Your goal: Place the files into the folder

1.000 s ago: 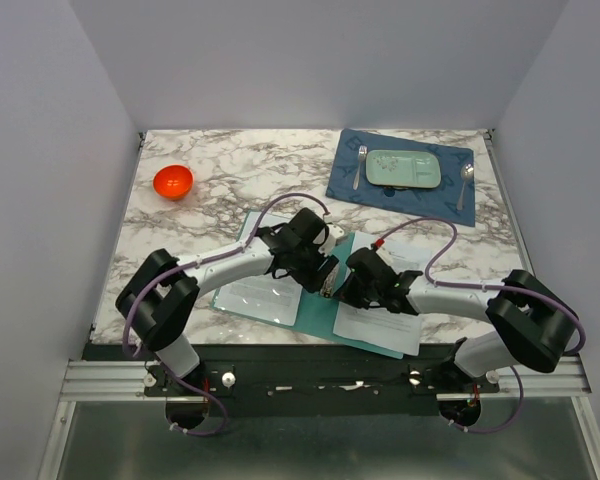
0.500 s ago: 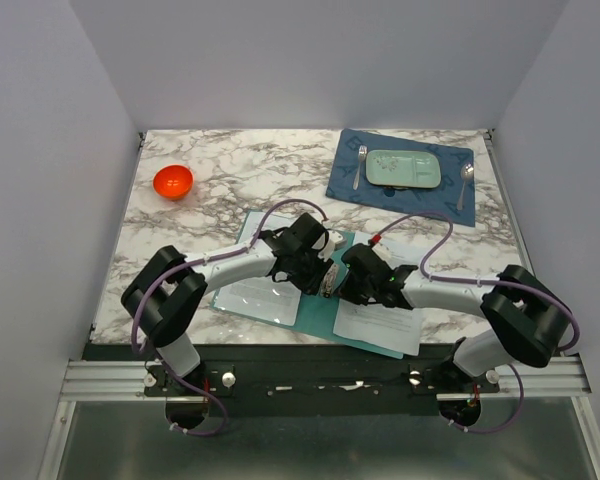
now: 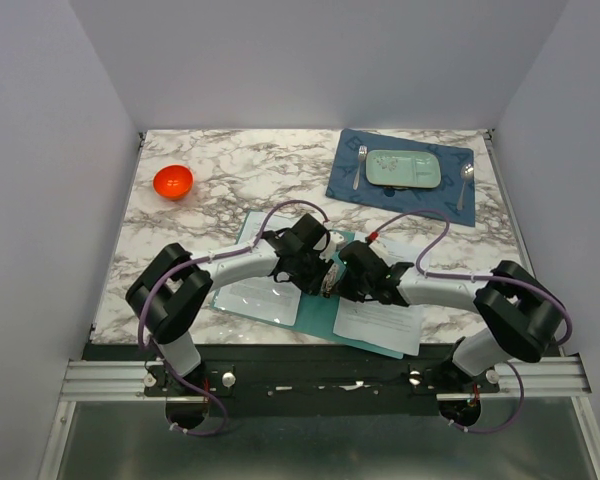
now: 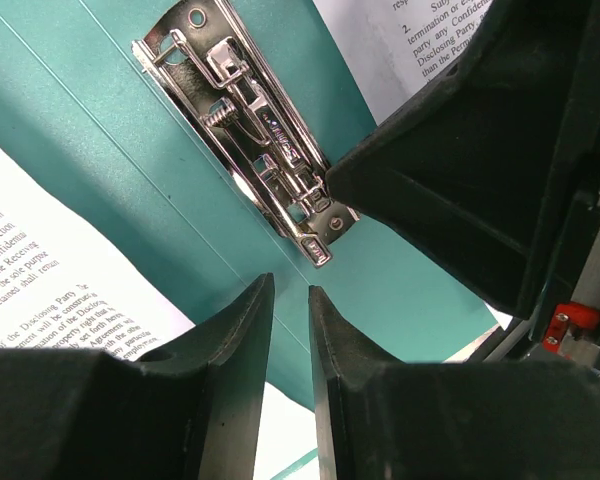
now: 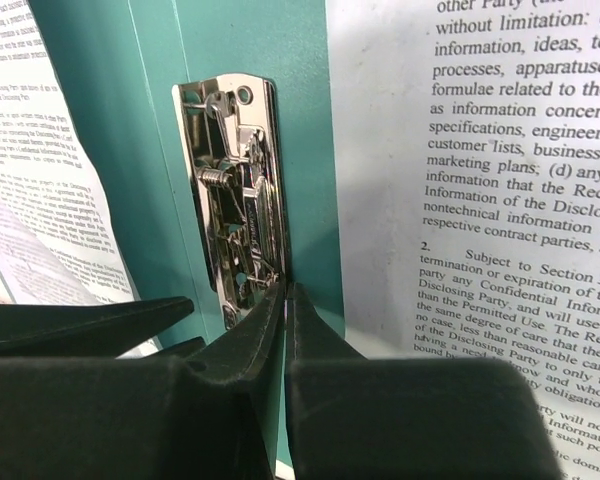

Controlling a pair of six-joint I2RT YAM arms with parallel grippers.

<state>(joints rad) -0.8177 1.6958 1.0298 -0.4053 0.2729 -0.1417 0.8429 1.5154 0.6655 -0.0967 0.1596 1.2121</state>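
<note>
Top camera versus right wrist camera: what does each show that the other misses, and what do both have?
Only top: the orange bowl, and the placemat with its tray, all farther back. Only right wrist: the metal clip in detail, the right end effector at the clip's lower edge, and readable print. Both: the teal folder lying open, with printed sheets either side of its spine.

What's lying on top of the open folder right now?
Visible: printed sheets on both leaves of the folder, metal clip at the spine. The arms cover its middle from above.
</note>
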